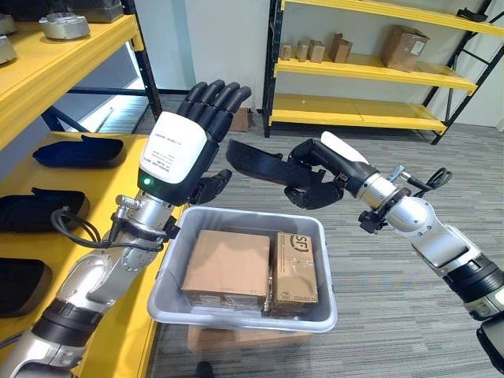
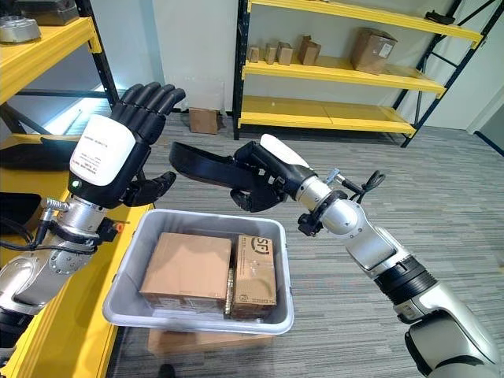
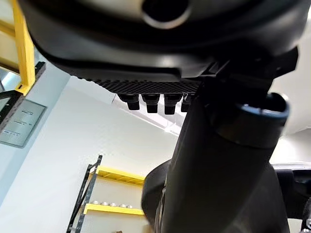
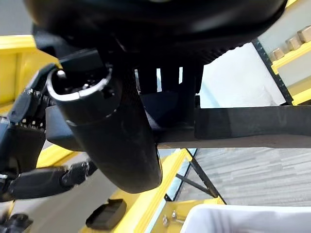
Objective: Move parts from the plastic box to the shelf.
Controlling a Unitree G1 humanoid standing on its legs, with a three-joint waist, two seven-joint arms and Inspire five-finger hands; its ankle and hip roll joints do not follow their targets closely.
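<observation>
Transfer status: right hand (image 2: 264,179) is clenched around one end of a black part (image 2: 198,163), holding it in the air above the far rim of the grey plastic box (image 1: 169,260). Left hand (image 1: 186,134) is raised just beside the part's free end, fingers straight and released, palm turned toward the part, thumb extended beneath it.

Risks from this position:
- Part is gripped at one end only, with most of its length unsupported. It may pivot or slip in the grasp, and a drop would likely land it back in the box on the cardboard cartons (image 1: 228,266).
- Whether the left thumb touches the part cannot be determined. If the left hand closes off-centre, the part could be knocked loose rather than secured.
- Yellow shelf (image 1: 126,315) lies to the robot's left, with black parts (image 1: 79,151) already laid on it. A swing toward the shelf could bring the carried part against the raised left hand or against those stored parts.

Arm pose: right arm extends forward and across toward the left, wrist roughly level. Left forearm is angled upward, with the hand standing upright over the near shelf edge.
</observation>
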